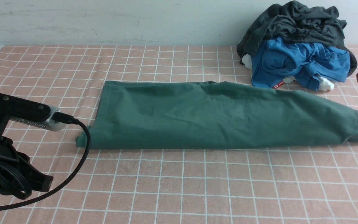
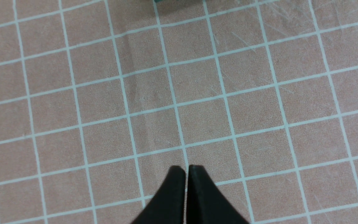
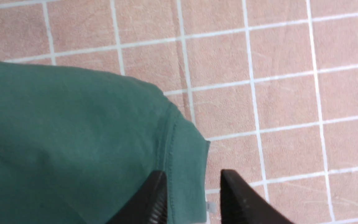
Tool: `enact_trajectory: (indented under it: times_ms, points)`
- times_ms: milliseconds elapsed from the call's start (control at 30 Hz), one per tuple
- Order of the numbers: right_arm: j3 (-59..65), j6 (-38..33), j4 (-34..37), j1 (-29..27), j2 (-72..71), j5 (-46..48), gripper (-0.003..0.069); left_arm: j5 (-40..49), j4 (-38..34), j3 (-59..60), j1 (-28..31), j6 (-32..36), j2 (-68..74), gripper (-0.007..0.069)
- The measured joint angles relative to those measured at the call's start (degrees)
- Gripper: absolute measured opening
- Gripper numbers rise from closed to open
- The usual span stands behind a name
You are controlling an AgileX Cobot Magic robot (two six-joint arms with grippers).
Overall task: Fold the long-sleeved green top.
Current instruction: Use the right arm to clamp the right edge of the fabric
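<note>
Showing one green top (image 1: 222, 115), one clothes pile (image 1: 297, 46).

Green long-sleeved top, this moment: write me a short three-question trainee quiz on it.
1. True or false: the left gripper is shut on the green top.
2. Which garment tops the clothes pile? A. dark grey garment B. blue one C. white one
3. Fill in: the right gripper is ____, with nothing between its fingers.

Key:
1. False; it is shut over bare checked tablecloth.
2. A
3. open
</note>
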Motion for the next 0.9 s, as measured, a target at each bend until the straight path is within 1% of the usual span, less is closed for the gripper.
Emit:
enact_trajectory:
  times_ms: [67,133,233,333,367,467,500,533,567,600,633,667,700,733,767,800,833,867,900]
  points:
    - [1.60,-0.59,1.65,-1.18,0.75,-0.08,0.0344,0.00,0.00,0.00,0.00,0.00,0.00,-0.0003]
    - [3.80,-0.64,2.33,-1.84,2.22,-1.39,0.0395,0.00,0.00,0.00,0.00,0.00,0.00,-0.0003]
    - [5.78,0.00,2.39,-1.99,4.73,-3.58,0.0415,-0.04,0.05,0.00,0.00,0.00,0.00,-0.0003]
    - [6.11,0.00,3.28,-1.59,7.38,-4.38,0.0405,-0.11,0.05,0.00,0.00,0.00,0.00,-0.0003]
    - [6.11,0.00,3.45,-1.06,7.43,-4.75,0.0393,-0.23,0.05,0.00,0.00,0.00,0.00,-0.0003]
    - [6.11,-0.76,3.45,0.43,7.43,-5.30,0.0316,-0.72,0.05,0.00,0.00,0.00,0.00,-0.0003]
    - [6.11,-0.85,3.45,0.51,7.43,-5.30,0.0316,-0.72,0.05,0.00,0.00,0.00,0.00,-0.0003]
    - [6.11,-1.28,3.45,1.27,7.43,-5.42,0.0248,-0.88,0.05,0.00,0.00,0.00,0.00,-0.0003]
    - [6.11,-1.33,3.45,1.34,7.43,-5.42,0.0239,-0.88,0.05,0.00,0.00,0.00,0.00,-0.0003]
    - [6.11,-1.88,3.45,1.53,7.48,-5.43,0.0179,-0.88,0.05,0.00,0.00,0.00,0.00,-0.0003]
    - [6.11,-2.52,3.45,1.60,7.48,-5.43,0.0134,-0.88,0.05,0.00,0.00,0.00,0.00,-0.0003]
    - [6.03,-3.14,3.25,1.60,7.48,-5.43,0.0106,-0.88,0.05,0.00,0.00,0.00,0.00,-0.0003]
    - [5.83,-4.12,2.42,1.60,7.48,-5.23,0.0052,-0.88,0.05,0.00,0.00,0.00,0.00,-0.0003]
    - [5.41,-4.62,0.99,1.55,7.43,-4.46,0.0031,-0.88,0.05,0.00,0.00,0.00,0.00,-0.0003]
    - [4.86,-4.68,-1.07,1.55,7.26,-3.52,0.0022,-0.88,0.05,0.00,0.00,0.00,0.00,-0.0003]
    - [4.73,-4.68,-1.38,1.55,7.19,-3.52,0.0022,-0.88,0.05,0.00,0.00,0.00,0.00,-0.0003]
    - [2.63,-3.59,-7.14,1.23,6.51,-0.78,0.0020,-0.32,0.05,0.00,0.00,0.00,0.00,-0.0003]
    - [2.05,-3.31,-8.54,1.23,6.30,0.24,0.0020,-0.14,0.05,0.00,0.00,0.00,0.00,-0.0003]
    - [0.11,-2.30,-13.27,1.01,5.52,1.99,0.0020,0.37,0.05,0.00,0.00,0.00,0.00,-0.0003]
